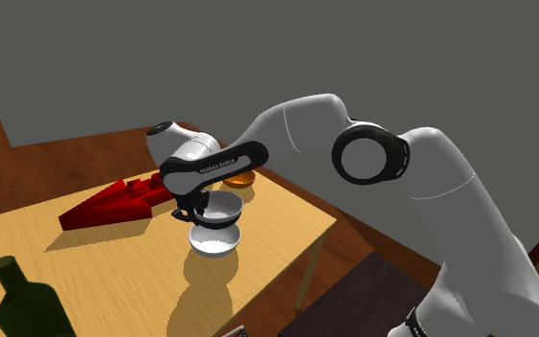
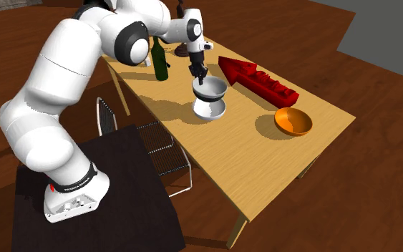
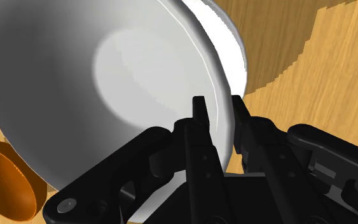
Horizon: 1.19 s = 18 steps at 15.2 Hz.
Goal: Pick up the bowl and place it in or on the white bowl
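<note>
Wrist view: gripper (image 3: 219, 105) pinching grey bowl (image 3: 126, 70) rim.

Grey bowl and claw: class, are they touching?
Touching. The wrist view shows the claw clasping the rim of the grey bowl between its fingers.

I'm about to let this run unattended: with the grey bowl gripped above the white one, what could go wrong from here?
1. The gripper pinches the grey bowl at one spot on its rim, so the bowl might swing or slip before release.
2. The grey bowl looks nearly as wide as the white bowl below, whose rim peeks out on one side in the wrist view. An off-centre release could leave it tilted or sliding onto the table.
</note>
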### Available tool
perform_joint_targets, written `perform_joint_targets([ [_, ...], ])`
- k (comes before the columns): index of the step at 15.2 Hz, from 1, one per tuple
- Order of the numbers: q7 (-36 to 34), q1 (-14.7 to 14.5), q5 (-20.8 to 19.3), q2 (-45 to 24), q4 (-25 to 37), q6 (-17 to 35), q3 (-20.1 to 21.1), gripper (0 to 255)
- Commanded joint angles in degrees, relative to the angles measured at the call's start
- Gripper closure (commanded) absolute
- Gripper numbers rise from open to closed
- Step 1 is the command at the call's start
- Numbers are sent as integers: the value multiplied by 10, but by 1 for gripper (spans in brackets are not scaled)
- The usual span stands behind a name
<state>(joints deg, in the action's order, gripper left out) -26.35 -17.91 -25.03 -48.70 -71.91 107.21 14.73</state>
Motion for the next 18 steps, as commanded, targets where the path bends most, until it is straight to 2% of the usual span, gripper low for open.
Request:
perform_joint_targets([
  [1,-2,-1,-2,-10,2,8,-2,255],
  [11,-14,-5,-12,-57,6,50,-10,255],
  [18,-15,-5,-13,-59,6,52,-11,255],
])
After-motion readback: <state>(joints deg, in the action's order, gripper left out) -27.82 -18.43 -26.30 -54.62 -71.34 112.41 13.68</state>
